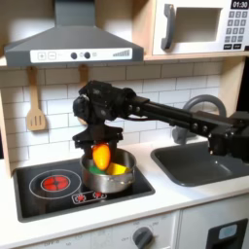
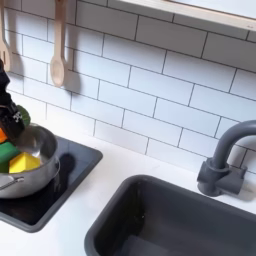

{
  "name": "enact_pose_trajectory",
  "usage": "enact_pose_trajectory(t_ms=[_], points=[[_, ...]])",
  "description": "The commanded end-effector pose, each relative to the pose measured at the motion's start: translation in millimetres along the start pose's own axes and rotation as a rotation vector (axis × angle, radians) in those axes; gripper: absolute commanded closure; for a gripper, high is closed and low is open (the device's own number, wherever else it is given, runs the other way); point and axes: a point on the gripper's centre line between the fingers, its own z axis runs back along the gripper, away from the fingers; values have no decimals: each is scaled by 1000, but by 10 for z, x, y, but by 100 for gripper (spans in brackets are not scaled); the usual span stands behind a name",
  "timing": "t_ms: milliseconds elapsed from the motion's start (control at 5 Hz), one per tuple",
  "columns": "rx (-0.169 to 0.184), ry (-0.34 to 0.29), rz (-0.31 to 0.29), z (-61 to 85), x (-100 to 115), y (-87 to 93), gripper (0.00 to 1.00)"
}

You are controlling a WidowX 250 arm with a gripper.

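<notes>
Stovetop (image 1: 58, 185) up front on the table, metal pot (image 1: 109, 177) sitting on its right burner with green and yellow pieces inside. Just above the pot, the gripper (image 1: 100, 151) has its fingers clenched on an orange-yellow toy vegetable (image 1: 100, 156). Behind, a wooden spatula (image 1: 36, 109) hangs on the tiled wall.

You get soft, even light in both exterior views; frames look low-resolution and slightly blurred, with faint glare on the tiles (image 2: 150, 90).

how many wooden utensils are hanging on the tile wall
2. In the second exterior view, one wooden spoon hangs left of centre and another wooden utensil is at the left edge, cut off. More may hang beyond the frame.
</notes>
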Motion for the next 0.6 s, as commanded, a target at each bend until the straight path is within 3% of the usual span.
enact_pose_trajectory(t_ms=[0, 400], points=[[-6, 25, -5, -63, -53, -23, 0], [3, -5, 2, 95, -55, 44, 0]])
